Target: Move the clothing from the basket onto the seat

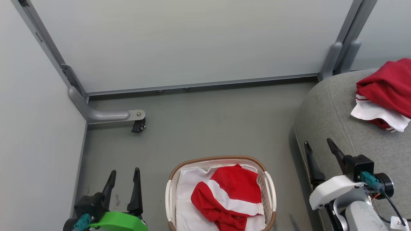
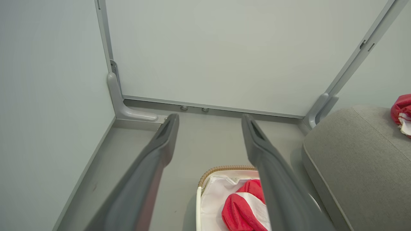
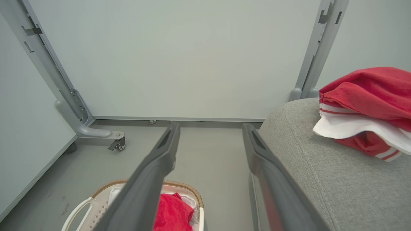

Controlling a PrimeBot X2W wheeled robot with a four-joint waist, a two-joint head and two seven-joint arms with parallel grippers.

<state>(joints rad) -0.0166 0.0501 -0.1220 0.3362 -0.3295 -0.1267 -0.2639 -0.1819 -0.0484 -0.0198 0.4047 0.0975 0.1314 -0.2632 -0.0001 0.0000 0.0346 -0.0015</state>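
- Basket (image 1: 218, 158) bottom centre, holding one red-white garment (image 1: 229, 195) on white lining (image 1: 186, 192).
- Second garment (image 1: 383, 93) on seat (image 1: 334, 109), right edge.
- Left gripper (image 1: 125, 171) lower left, right gripper (image 1: 318, 142) lower right: fingers apart, empty.

Bright even light, soft faint shadows, wrist views edge-distorted, near fingers blurred

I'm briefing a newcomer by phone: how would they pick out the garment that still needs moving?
Find the big grey seat on the right; on the floor to its left stands a cream basket with a brown woven rim. Inside, on a white lining sheet, lies a crumpled red garment with a broad white band. Its lookalike lies on the seat; this one is in the basket.
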